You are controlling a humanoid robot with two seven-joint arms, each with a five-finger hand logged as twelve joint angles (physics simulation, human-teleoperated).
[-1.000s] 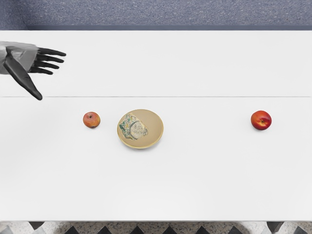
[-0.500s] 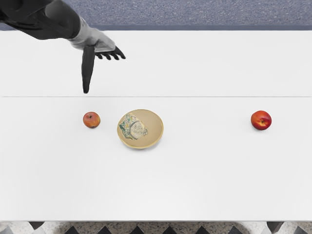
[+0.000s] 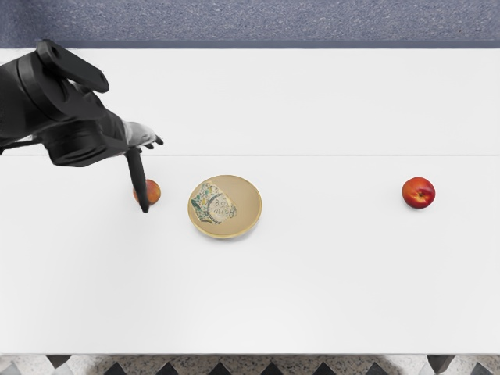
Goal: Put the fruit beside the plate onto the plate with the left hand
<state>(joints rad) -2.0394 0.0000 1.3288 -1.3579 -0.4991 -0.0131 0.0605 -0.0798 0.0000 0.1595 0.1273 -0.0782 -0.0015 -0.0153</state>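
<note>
left hand point(image 3: 137, 144) perhaps over fruit point(image 3: 153, 191)

A white table point(image 3: 328, 281) seen from above: the robot's left hand point(image 3: 139, 141) hangs over a small red apple point(image 3: 152, 191), its long dark thumb point(image 3: 137, 176) stretched toward 6 o'clock across the apple's left side, gripping nothing. The apple sits just at 9 o'clock of a tan patterned plate point(image 3: 242, 215). A red peach point(image 3: 419, 192) lies well apart at the plate's 3 o'clock.
</note>
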